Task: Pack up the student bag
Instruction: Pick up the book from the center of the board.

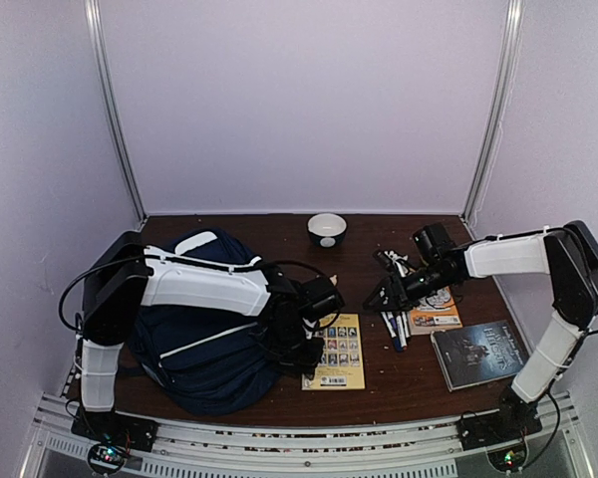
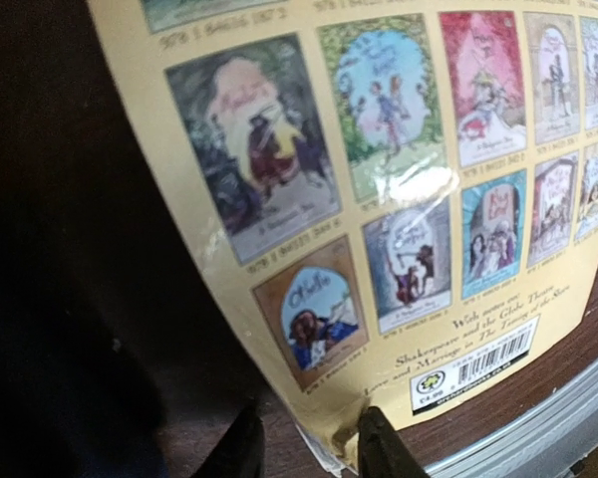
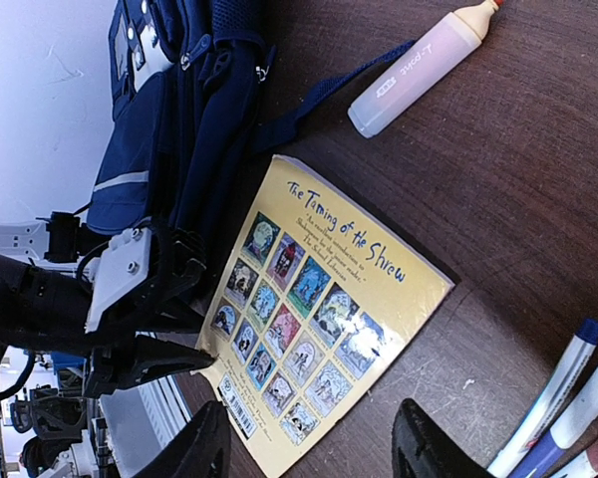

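The navy student bag (image 1: pixel 204 344) lies at the left of the table and also shows in the right wrist view (image 3: pixel 179 129). A yellow paperback (image 1: pixel 339 354) lies flat just right of it, back cover up. My left gripper (image 1: pixel 312 356) reaches over the bag to the book's near left corner. In the left wrist view the jaws (image 2: pixel 309 448) stand apart, and the bent corner of the book (image 2: pixel 379 199) lies between them against the right finger (image 2: pixel 379 448). My right gripper (image 1: pixel 381 296) hovers open and empty above the table, right of the book (image 3: pixel 319 309).
Several pens (image 1: pixel 394 324) lie right of the yellow book, with an orange booklet (image 1: pixel 434 311) and a dark book (image 1: pixel 478 351) further right. A white bowl (image 1: pixel 326 229) stands at the back. An orange-capped marker (image 3: pixel 419 65) lies near a bag strap. The table's metal front rail (image 2: pixel 538 428) is close.
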